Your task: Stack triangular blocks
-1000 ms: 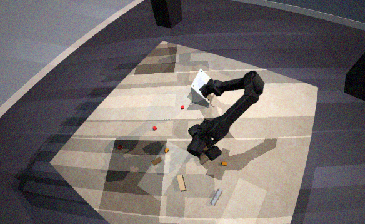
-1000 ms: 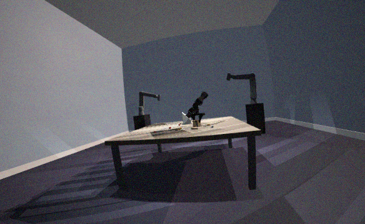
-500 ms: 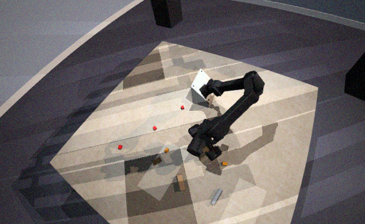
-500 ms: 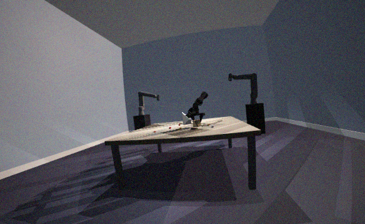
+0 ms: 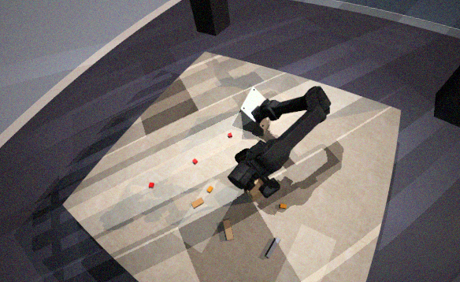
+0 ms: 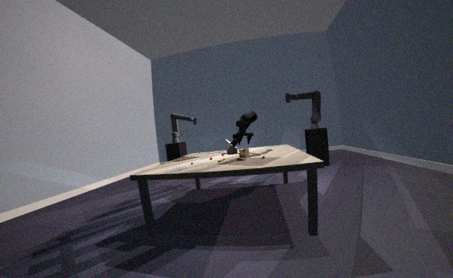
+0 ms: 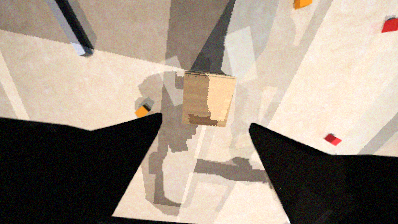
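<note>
The two triangular blocks appear together as one light wooden square block (image 5: 256,191) (image 6: 243,153) (image 7: 209,99) standing on the table. Its top looks level and its ends look about even in the wrist view; a thin line runs along its far edge. The sloped seam is not clearly visible. My gripper (image 7: 206,122) is open and empty above the block, with a black finger out to each side and a gap between each finger and the block. In the top view the arm partly covers the block.
A grey bar (image 5: 272,247) (image 7: 70,27), wooden pieces (image 5: 198,202) (image 5: 228,230), orange pieces (image 5: 209,189) (image 5: 283,205) (image 7: 142,111) and red cubes (image 5: 194,161) (image 5: 151,185) (image 5: 230,135) lie around the block. A white plate (image 5: 253,103) stands by the arm's base.
</note>
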You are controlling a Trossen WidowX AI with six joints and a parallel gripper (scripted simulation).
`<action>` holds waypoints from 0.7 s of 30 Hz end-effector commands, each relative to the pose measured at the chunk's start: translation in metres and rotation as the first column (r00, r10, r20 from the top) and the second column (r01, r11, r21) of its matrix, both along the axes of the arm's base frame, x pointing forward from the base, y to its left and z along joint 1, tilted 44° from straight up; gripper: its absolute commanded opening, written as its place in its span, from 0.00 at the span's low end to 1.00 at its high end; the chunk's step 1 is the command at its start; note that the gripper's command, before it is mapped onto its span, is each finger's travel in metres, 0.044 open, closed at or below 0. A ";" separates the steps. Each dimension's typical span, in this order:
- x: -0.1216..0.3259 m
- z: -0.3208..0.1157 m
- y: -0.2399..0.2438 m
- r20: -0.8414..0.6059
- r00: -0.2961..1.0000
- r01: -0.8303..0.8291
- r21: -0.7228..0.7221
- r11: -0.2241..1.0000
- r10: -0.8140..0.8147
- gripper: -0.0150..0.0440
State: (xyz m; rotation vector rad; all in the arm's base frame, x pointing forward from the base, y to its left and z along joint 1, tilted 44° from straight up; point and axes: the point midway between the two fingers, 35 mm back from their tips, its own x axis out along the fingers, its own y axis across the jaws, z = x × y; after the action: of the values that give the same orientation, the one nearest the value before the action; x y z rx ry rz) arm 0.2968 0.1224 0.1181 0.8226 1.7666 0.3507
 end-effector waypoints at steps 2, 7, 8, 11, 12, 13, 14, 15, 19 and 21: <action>0.002 0.032 -0.031 0.001 1.000 -0.004 0.001 1.000 0.004 1.00; 0.002 0.032 -0.031 0.001 1.000 -0.004 0.001 1.000 0.004 1.00; 0.003 0.028 -0.028 0.002 1.000 0.007 0.002 1.000 -0.007 1.00; 0.003 0.028 -0.028 0.002 1.000 0.007 0.002 1.000 -0.007 1.00; 0.003 0.028 -0.028 0.002 1.000 0.007 0.002 1.000 -0.007 1.00; 0.003 0.028 -0.028 0.002 1.000 0.007 0.002 1.000 -0.007 1.00; 0.003 0.028 -0.028 0.002 1.000 0.007 0.002 1.000 -0.007 1.00; 0.003 0.028 -0.028 0.002 1.000 0.007 0.002 1.000 -0.007 1.00; 0.003 0.028 -0.028 0.002 1.000 0.007 0.002 1.000 -0.007 1.00; 0.003 0.028 -0.028 0.002 1.000 0.007 0.002 1.000 -0.007 1.00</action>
State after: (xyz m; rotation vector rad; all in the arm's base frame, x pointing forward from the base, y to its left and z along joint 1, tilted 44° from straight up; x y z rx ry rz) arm 0.3001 0.0948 0.1459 0.8258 1.7607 0.3527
